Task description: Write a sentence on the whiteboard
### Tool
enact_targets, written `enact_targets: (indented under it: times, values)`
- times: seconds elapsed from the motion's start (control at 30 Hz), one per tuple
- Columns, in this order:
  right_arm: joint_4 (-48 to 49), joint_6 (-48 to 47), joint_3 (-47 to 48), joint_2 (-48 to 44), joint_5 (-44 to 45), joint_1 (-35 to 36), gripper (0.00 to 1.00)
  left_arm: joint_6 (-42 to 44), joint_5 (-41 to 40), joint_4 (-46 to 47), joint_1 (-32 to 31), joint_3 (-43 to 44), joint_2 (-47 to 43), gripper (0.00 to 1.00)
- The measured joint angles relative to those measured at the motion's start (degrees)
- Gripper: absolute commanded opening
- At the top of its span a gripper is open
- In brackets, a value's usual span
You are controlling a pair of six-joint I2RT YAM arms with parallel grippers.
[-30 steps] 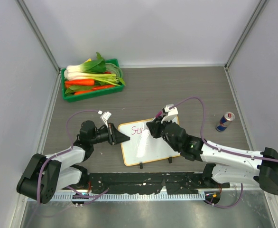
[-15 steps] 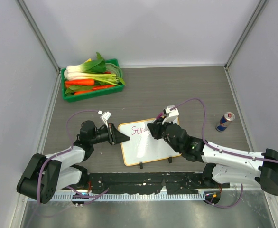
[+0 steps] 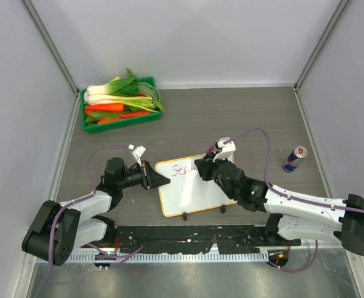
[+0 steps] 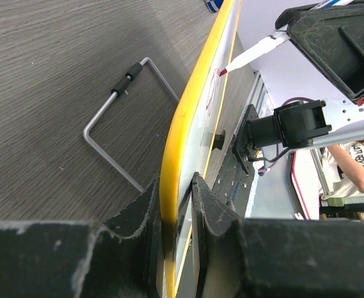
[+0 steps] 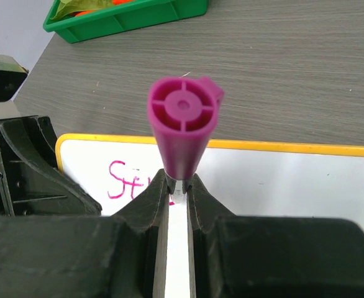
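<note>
On whiteboard (image 3: 188, 192), sentence (image 5: 123, 180) half hidden behind marker (image 5: 182, 118); right gripper (image 5: 177, 184) clenches marker, left gripper (image 4: 176, 192) clamps whiteboard edge.

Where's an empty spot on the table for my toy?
Bare table stretches between the green tray and the can, beyond the whiteboard. Crowded: the whiteboard, where the left gripper clamps it and the right gripper holds the marker.

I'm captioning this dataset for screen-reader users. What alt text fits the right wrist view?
The right tool grips a magenta marker, seen end-on, above the yellow-framed whiteboard, where the sentence is only a few pink letters. A green tray lies beyond.
</note>
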Motion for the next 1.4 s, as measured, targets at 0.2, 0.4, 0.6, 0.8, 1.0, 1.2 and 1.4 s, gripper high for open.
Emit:
enact_targets:
  times: [0.2, 0.4, 0.6, 0.8, 1.0, 1.2, 1.4]
  values:
    - [-0.74, -0.57, 1.25, 0.59, 1.68, 0.0, 0.01, 0.0, 0.0, 0.0, 0.0, 0.0, 0.0, 0.0]
    - [-1.09, -1.42, 3.3, 2.69, 1.84, 0.0, 0.01, -0.02, 0.02, -0.02, 0.07, 0.0, 0.0, 0.0]
    - [-0.87, -1.49, 3.56, 3.15, 1.77, 0.0, 0.01, -0.02, 0.02, -0.04, 0.07, 0.0, 0.0, 0.0]
    - [-0.74, -1.4, 3.56, 3.15, 1.29, 0.0, 0.01, -0.02, 0.04, -0.04, 0.11, 0.0, 0.0, 0.0]
    - [-0.48, -1.33, 3.56, 3.15, 0.35, -0.02, 0.01, -0.02, 0.17, -0.02, 0.11, 0.0, 0.0, 0.0]
    - [-0.11, -1.22, 2.19, 1.2, -0.74, -0.13, 0.01, 0.02, 0.28, 0.07, 0.09, 0.0, 0.0, 0.0]
    - [-0.09, -1.44, 2.01, -1.73, -1.22, -0.46, 0.01, 0.04, 0.37, 0.17, 0.09, 0.0, 0.0, 0.0]
